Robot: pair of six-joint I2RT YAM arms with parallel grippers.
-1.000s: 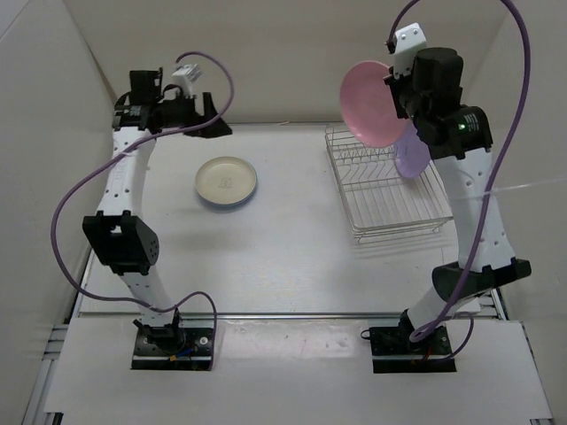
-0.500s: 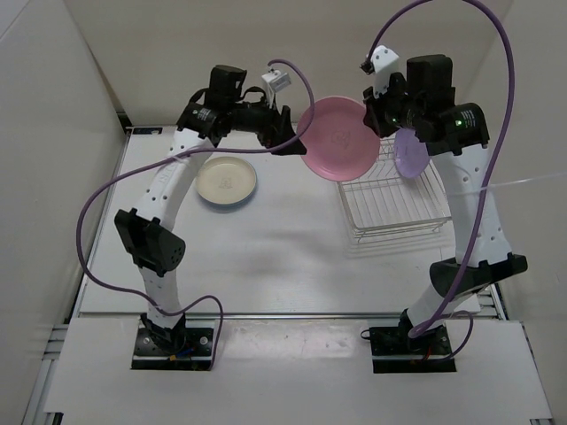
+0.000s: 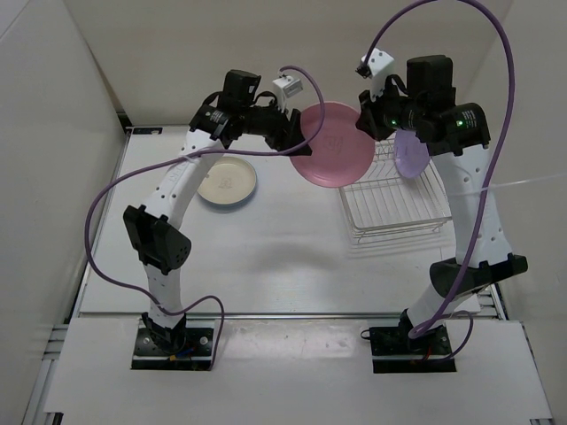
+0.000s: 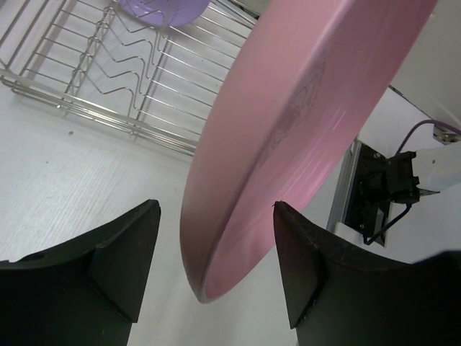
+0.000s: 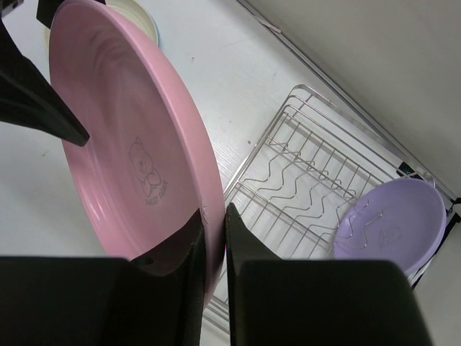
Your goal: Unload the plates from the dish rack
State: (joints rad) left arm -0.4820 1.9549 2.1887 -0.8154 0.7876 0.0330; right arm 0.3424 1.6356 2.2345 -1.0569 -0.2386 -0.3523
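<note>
Dish rack (image 3: 394,202): right side of desk (image 3: 266,257). Racked plate (image 3: 410,152) stands at its far right end. Stacked plates (image 3: 227,181) lie on the desk, well left of it. Raised plate (image 3: 334,149) hangs between, right pincer (image 3: 364,124) on its right rim, left pincer (image 3: 299,142) straddling its left rim.

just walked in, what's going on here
The right gripper clamps the rim of a round pink plastic plate, held on edge in the air near the silver wire dish rack. The left gripper is open, its fingers straddling the opposite rim. A round purple plate sits in the rack; a cream plate lies over at the table's left.
</note>
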